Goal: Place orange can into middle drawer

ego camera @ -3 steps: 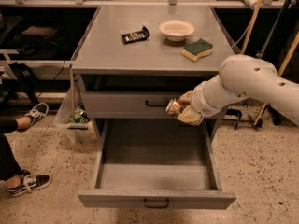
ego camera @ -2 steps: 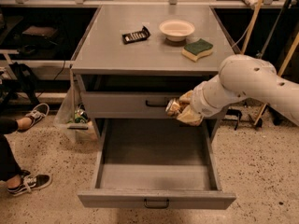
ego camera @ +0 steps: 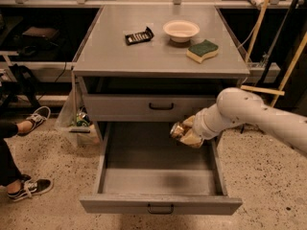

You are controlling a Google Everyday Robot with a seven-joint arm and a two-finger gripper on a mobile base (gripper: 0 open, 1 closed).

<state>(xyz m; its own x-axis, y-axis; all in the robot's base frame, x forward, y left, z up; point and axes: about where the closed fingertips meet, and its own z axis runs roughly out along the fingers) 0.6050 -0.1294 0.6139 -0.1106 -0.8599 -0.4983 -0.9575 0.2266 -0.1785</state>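
Orange can (ego camera: 178, 130) is clamped in the pincer (ego camera: 188, 134), which has dropped from in front of the closed upper drawer (ego camera: 129, 107) to hang over the back right of the open middle drawer (ego camera: 158, 178). To my eye the lowering is under way, and letting go comes next.

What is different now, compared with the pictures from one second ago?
The gripper, holding the orange can, moved down from the closed upper drawer's front to over the open middle drawer. The drawers, bowl and sponge stayed in place.
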